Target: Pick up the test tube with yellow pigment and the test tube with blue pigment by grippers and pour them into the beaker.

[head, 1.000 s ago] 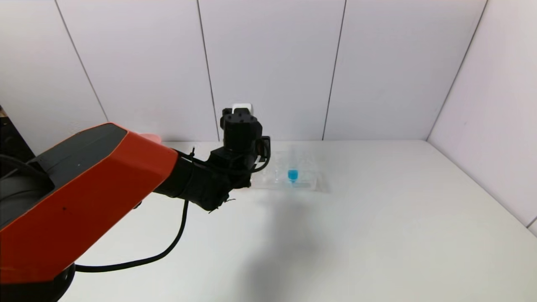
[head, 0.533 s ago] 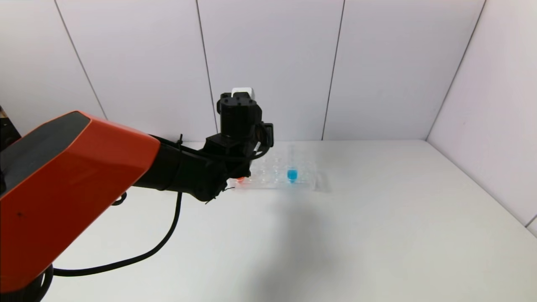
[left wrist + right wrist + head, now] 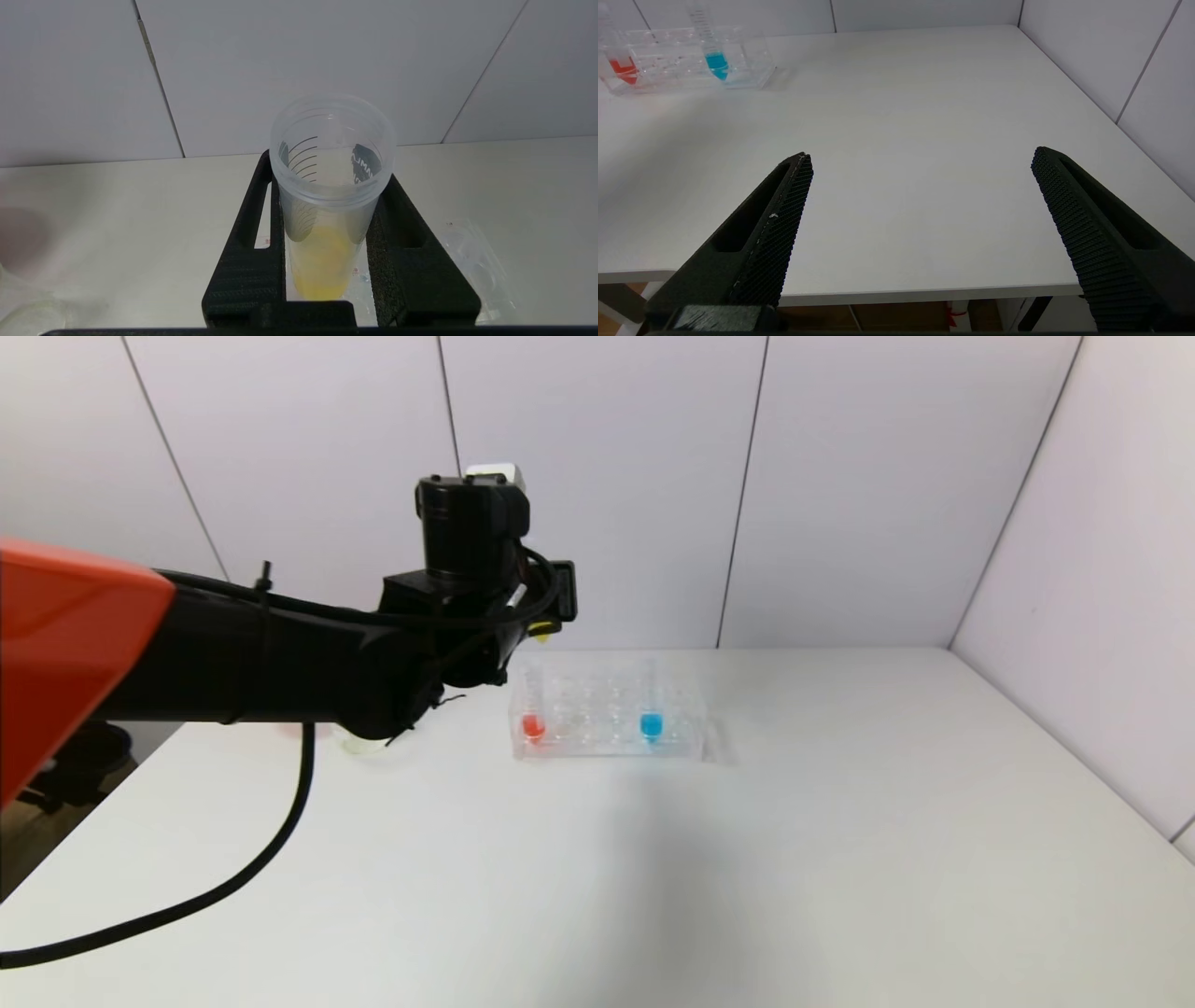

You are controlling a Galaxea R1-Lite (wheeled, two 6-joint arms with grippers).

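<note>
Left hand (image 3: 327, 261) is clamped on the yellow tube (image 3: 327, 224), held upright above the counter (image 3: 653, 859), just left of the rack (image 3: 607, 719). Step in hand looks like carrying yellow over to pour. The beaker is probably the clear vessel (image 3: 364, 742) half-hidden under the left arm; can't confirm. Next move calls for centring the tube mouth over it, then a slow tilt. Blue tube (image 3: 651, 709) sits in the rack beside the red tube (image 3: 533, 709). Right hand (image 3: 920, 228) is parked at the counter's near edge, wide, empty.
</note>
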